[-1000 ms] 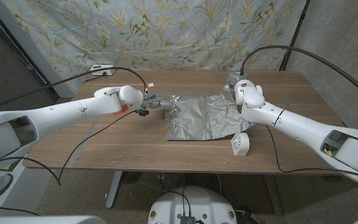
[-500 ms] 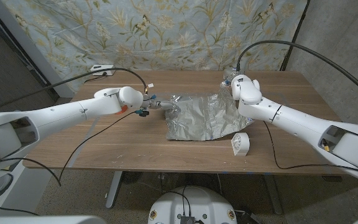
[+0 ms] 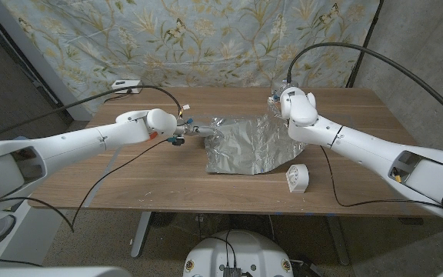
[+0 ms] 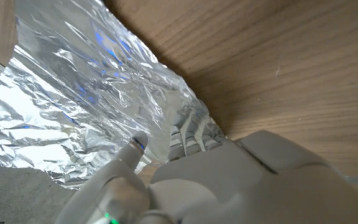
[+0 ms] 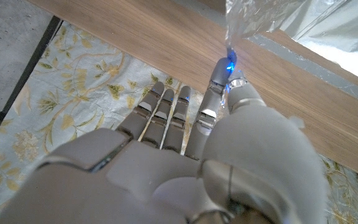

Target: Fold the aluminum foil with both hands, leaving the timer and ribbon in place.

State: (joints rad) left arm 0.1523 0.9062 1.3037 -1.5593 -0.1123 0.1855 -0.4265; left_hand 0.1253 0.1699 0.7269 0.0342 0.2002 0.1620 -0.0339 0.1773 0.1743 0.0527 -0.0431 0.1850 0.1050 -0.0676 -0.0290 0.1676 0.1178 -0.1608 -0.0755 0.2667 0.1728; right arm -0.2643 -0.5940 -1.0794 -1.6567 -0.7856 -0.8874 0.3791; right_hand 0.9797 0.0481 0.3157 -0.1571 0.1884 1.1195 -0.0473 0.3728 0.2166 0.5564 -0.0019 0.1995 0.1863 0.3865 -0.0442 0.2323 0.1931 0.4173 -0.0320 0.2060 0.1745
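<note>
Foil [image 3: 248, 146] corners pinched by left hand [image 3: 193, 129] & right hand [image 3: 281, 104] fingers.

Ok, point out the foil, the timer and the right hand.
foil [image 3: 244, 146]: head view, middle of the crinkled sheet.
timer [image 3: 297, 178]: head view, its white face.
right hand [image 5: 219, 84]: right wrist view, fingertips pinching the foil's lifted corner.

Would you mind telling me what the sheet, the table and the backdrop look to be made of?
The sheet looks like thin aluminum foil: silvery, shiny, crinkled. The table shows brown wood grain with a matte finish, perhaps laminate. The backdrop seems to be hanging printed cloth, pale blue with leaves and butterflies.
</note>
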